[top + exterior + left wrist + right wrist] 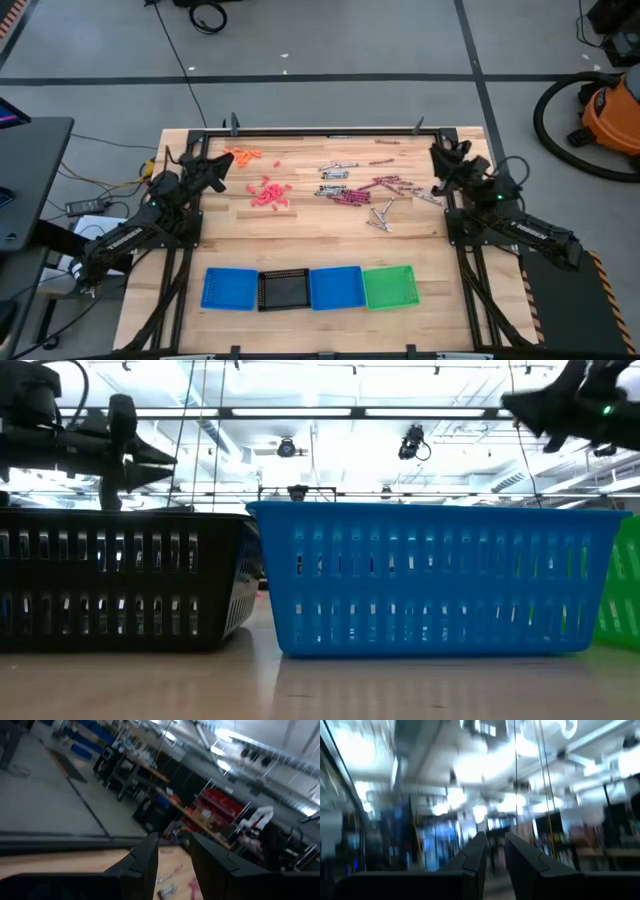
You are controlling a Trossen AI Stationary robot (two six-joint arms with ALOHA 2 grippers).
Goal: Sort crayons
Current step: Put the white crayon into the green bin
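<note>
while crayons (358,190) lie scattered, trays (309,288) wait.

I count four flat square plastic baskets in a row: two blue (229,288) (336,287), one black (283,291), one green (390,286). The orange-red crayons (268,193) and the maroon and grey crayons (365,190) are too many and too small to count.

- We see two dark, near-black arms, the left arm (135,232) and the right arm (520,228), each built of jointed segments; a small green light glows on each
- The left gripper (175,857) has two flat, dark, wedge-shaped fingers; the right gripper (495,851) looks alike
- Black cables trail beside the left arm's base
</note>
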